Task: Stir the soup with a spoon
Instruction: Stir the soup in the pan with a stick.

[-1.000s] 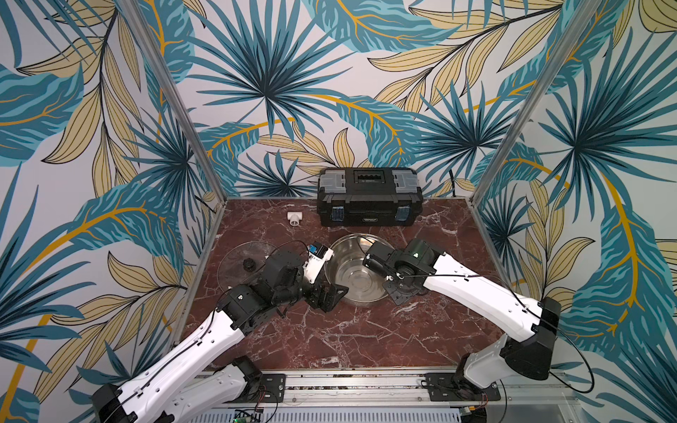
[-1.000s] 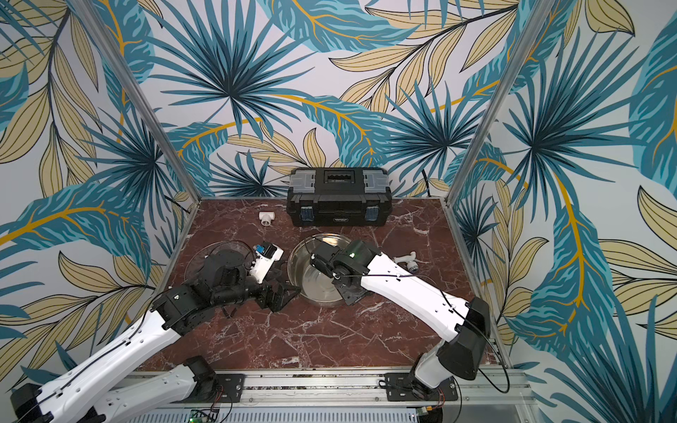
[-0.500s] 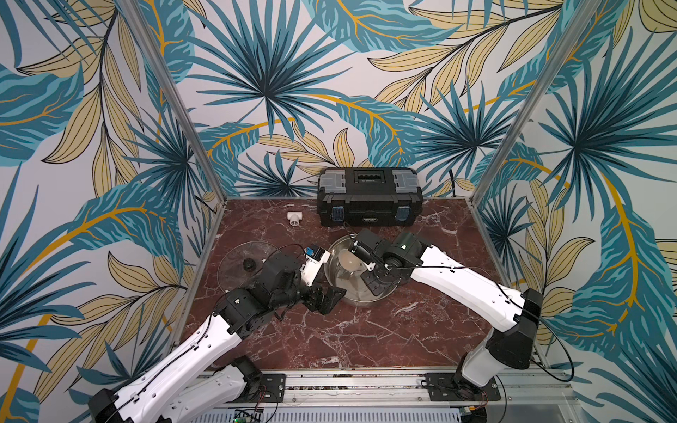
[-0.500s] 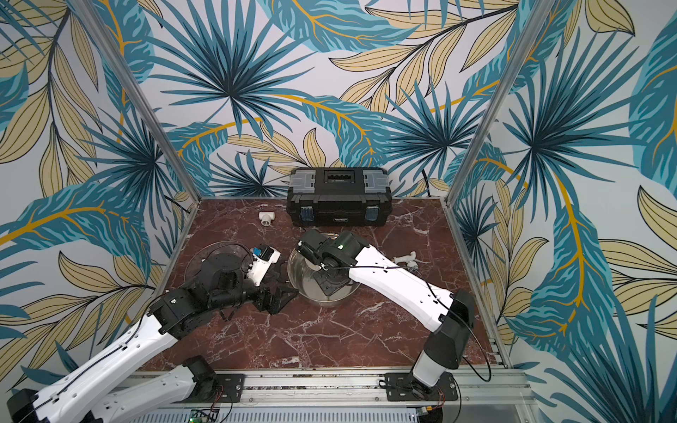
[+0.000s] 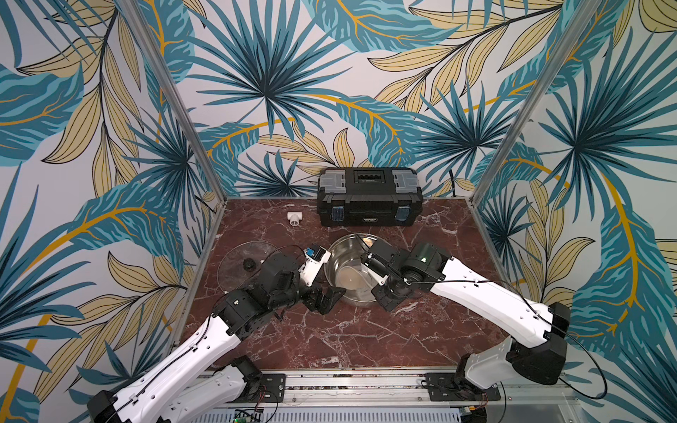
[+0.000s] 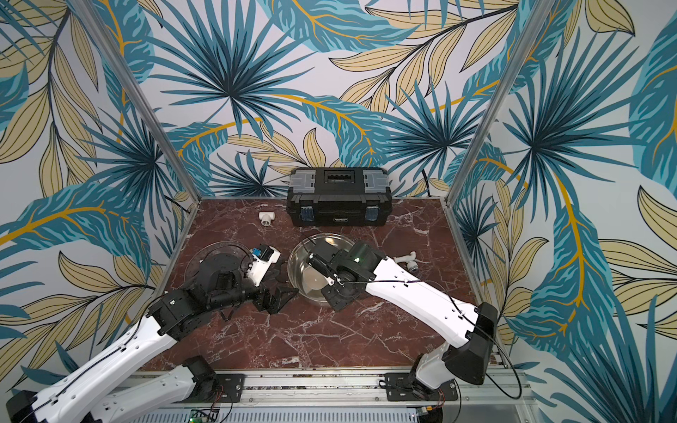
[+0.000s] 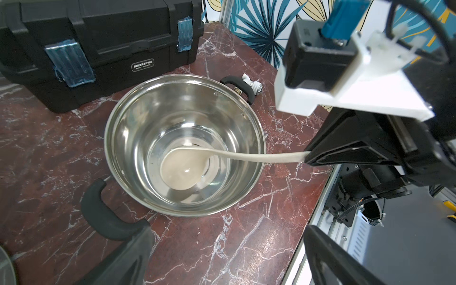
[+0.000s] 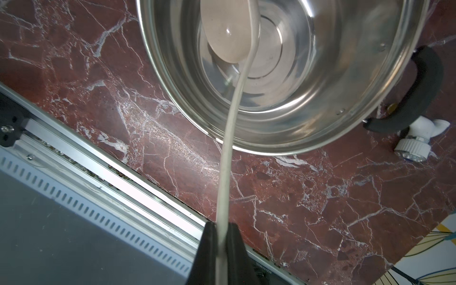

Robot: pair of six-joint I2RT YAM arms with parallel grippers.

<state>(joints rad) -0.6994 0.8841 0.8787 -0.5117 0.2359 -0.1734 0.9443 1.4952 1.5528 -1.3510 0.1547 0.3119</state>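
Note:
A steel pot with black handles stands mid-table and is empty. The cream spoon lies with its bowl inside the pot, also seen in a top view. Its thin handle rises over the rim to my right gripper, which is shut on the handle's end at the pot's near right side. My left gripper stands open and holds nothing, raised above the table by the pot's near left handle, seen in both top views.
A black toolbox stands against the back wall behind the pot. A glass lid lies flat left of the pot, under my left arm. A white T fitting sits back left, a white tap fitting right of the pot.
My right wrist swung left over the pot and has come back to the right, carrying the spoon round in the empty pot. The left arm has hardly moved.

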